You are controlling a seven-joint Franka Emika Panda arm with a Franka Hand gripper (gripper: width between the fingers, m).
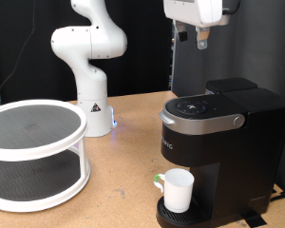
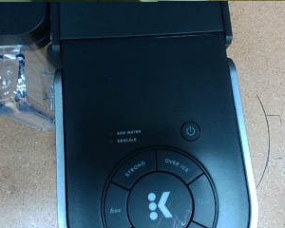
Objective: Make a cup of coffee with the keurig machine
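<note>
Your hand [image 1: 203,40] hangs high above the keurig [image 1: 215,142], grip state unclear; the cup [image 1: 178,190] sits on its drip tray to catch coffee.

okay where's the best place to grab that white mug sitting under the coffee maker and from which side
Probably by the rim and wall of the cup, coming in from the exterior view's left or front. It stands upright on the drip tray of the keurig machine, whose brew head overhangs it, so a straight top-down grasp looks blocked. The gripper hangs high above the machine.
</note>
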